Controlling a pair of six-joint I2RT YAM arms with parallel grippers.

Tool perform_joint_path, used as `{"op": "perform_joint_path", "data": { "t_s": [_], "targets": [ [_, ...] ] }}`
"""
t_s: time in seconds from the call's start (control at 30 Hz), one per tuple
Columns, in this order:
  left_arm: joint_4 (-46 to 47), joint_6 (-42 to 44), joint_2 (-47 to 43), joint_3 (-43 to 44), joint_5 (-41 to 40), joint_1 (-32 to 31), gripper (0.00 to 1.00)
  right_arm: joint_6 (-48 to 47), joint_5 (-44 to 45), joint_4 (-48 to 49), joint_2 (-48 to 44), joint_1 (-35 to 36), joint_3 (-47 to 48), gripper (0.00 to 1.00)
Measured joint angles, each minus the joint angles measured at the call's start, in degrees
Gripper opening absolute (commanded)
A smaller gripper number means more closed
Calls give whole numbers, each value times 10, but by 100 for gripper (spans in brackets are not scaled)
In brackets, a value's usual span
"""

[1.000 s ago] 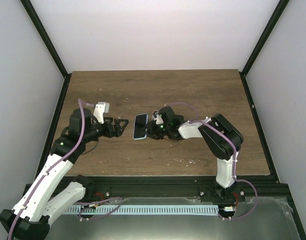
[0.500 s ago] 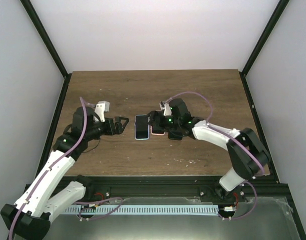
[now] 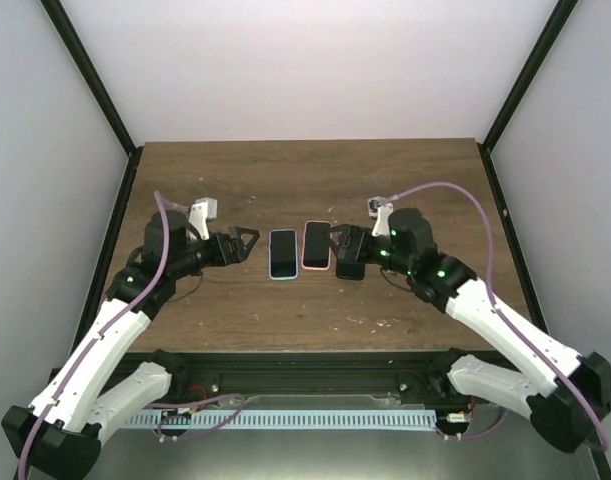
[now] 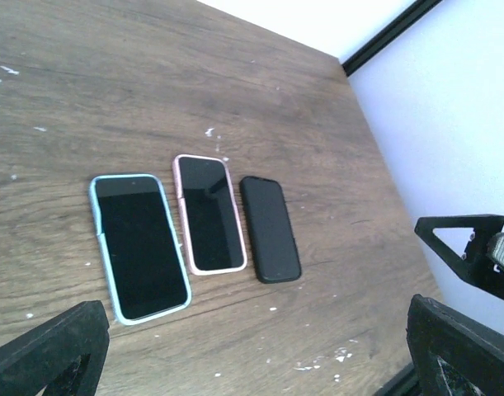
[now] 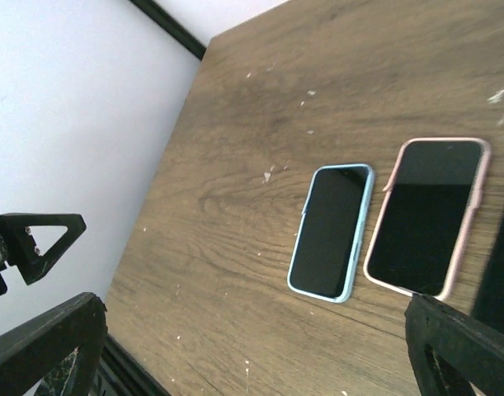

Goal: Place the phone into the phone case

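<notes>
Wooden table (image 3: 405,180): blue-cased phone (image 3: 282,253), pink-cased phone (image 3: 316,245), black phone (image 4: 270,228) lying flat, side by side. Left gripper (image 3: 247,243) spread wide, empty. Right gripper (image 3: 339,251) spread wide, empty.

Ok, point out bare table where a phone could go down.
Free: brown wooden table behind the phones and in front. Crowded: the row from left end effector through blue-cased phone, pink-cased phone, black phone to right end effector.
</notes>
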Motion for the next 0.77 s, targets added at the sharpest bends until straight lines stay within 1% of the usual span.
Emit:
{"op": "perform_joint_path", "data": {
  "t_s": [0.17,0.3,0.5,0.6,0.77],
  "targets": [
    [15,-20,-9,8,29,0,100,0,69,-71,-84,0,1,100],
    [15,-24,-16,44,38,0,100,-5,125,-136,-139,0,19,100],
    [16,-23,-35,80,43,0,100,-21,157,-155,-207,0,46,100],
    [17,-22,-40,80,43,0,100,-25,161,-157,-214,0,53,100],
    [18,-21,-41,80,42,0,100,-26,159,-161,-197,0,54,100]
  ]
}}
